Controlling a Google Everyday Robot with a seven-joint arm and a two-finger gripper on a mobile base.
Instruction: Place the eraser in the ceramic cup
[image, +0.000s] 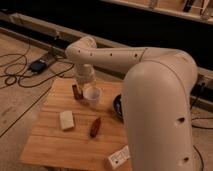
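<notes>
Mid-frame, the gripper hangs over the small dark brown rectangular eraser, which seems to stand just left of the plain white ceramic cup. Whether it is spread or pinching, I cannot tell. Descend straight, clear of the cup's rim.

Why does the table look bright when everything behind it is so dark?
Camera view: light falls on the wooden table and pale arm, the background lies in shadow; the arm covers part of the dark bowl; the gripper hangs above the eraser, beside the ceramic cup.
</notes>
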